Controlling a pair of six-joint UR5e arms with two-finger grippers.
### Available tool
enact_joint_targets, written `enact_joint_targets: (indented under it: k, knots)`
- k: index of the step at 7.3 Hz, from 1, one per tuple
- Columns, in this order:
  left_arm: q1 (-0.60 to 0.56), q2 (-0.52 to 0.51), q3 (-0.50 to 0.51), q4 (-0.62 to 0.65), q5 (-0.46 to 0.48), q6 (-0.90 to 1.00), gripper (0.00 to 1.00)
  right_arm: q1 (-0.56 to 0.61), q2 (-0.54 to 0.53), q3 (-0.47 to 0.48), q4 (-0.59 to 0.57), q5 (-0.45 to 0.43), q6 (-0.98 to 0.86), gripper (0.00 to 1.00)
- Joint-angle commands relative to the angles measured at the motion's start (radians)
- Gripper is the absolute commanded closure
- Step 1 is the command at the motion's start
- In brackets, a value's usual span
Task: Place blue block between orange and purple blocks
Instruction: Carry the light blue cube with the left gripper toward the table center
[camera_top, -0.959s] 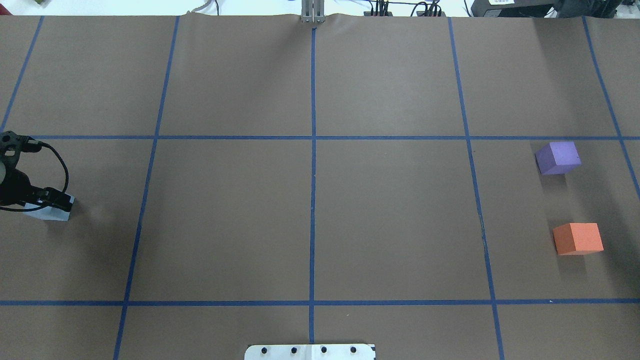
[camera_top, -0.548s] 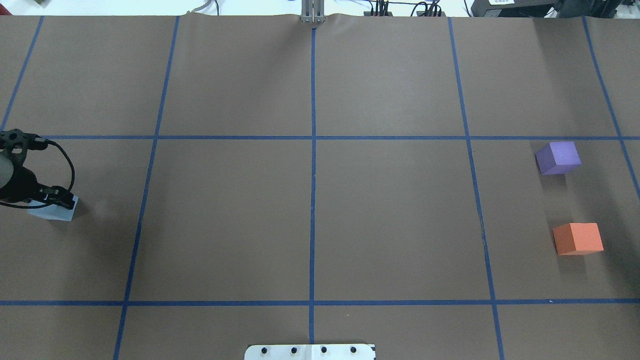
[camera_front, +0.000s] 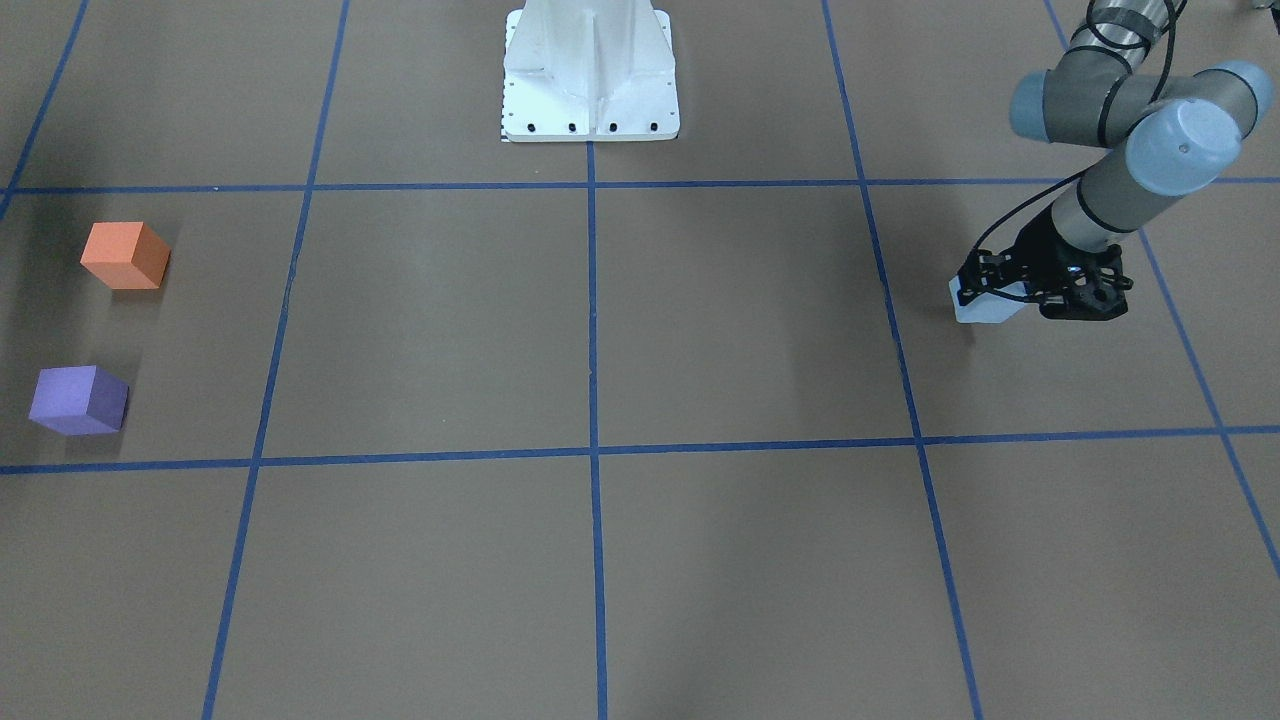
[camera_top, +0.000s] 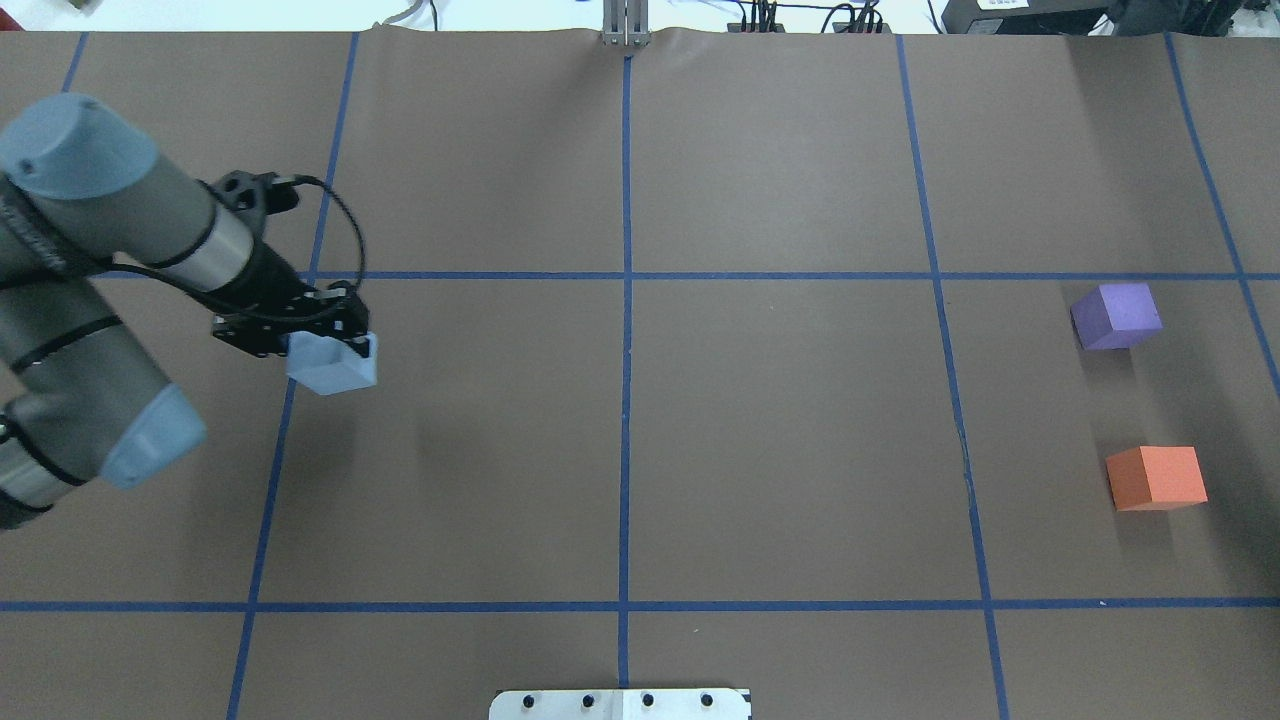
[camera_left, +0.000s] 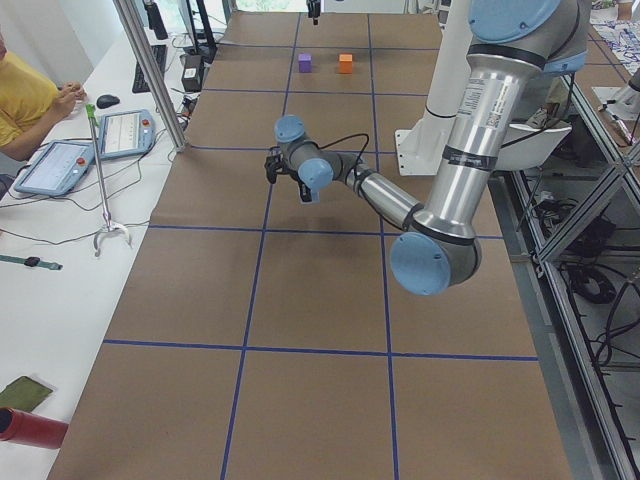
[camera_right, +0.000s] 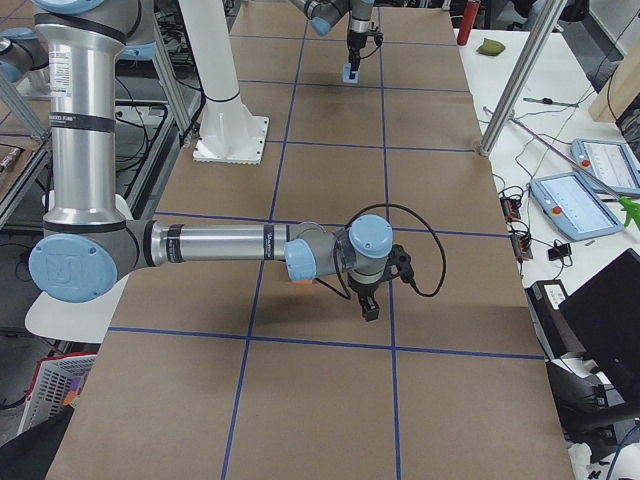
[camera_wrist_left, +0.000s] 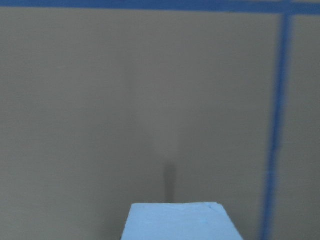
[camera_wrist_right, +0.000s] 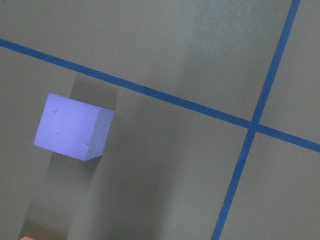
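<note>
Overhead exterior view: the pale blue foam cube (camera_top: 330, 372) has a matte, plain surface and looks much lighter than the blue tape lines on the brown paper-covered worktop (camera_top: 780, 450). It is in the left part of the worktop, about halfway between the far and near edges. It seems to hang a little above the paper, though I cannot be sure of this.

The left gripper (camera_top: 335, 345) comes from the left edge and holds this cube; its black fingers (camera_top: 364, 345) press on two opposite sides of the upper part, and the cube sticks out below them. In the left wrist-mounted view only the cube's top face (camera_wrist_left: 180, 222) shows, at the bottom edge.

As a cube it has no long axis. It is turned a little against the tape lines, with one corner toward the near edge.

The purple foam cube (camera_top: 1117, 315) and the orange foam cube (camera_top: 1157, 477) lie close to the right edge, apart from each other, the purple one farther from the robot.

The right gripper (camera_right: 369, 308) points downward near them; I cannot tell if it is wide or narrow.
</note>
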Motion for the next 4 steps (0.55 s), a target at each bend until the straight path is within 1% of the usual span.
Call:
enact_joint_targets:
  k: [1,2,3,4]
  knots:
    - [0.180,-0.291,0.128,0.034,0.150,-0.195,1.00,0.001,0.000,-0.002,0.002,0.003,-0.007,0.00]
    - [0.214,-0.429,0.256,0.026,0.193,-0.242,1.00,0.001,0.000,-0.003,0.002,0.005,-0.004,0.00]
    - [0.227,-0.579,0.423,0.025,0.199,-0.274,1.00,0.001,0.000,-0.002,0.002,0.008,-0.002,0.00]
    - [0.245,-0.681,0.555,0.022,0.239,-0.282,1.00,0.001,0.000,-0.003,0.009,0.012,-0.002,0.00]
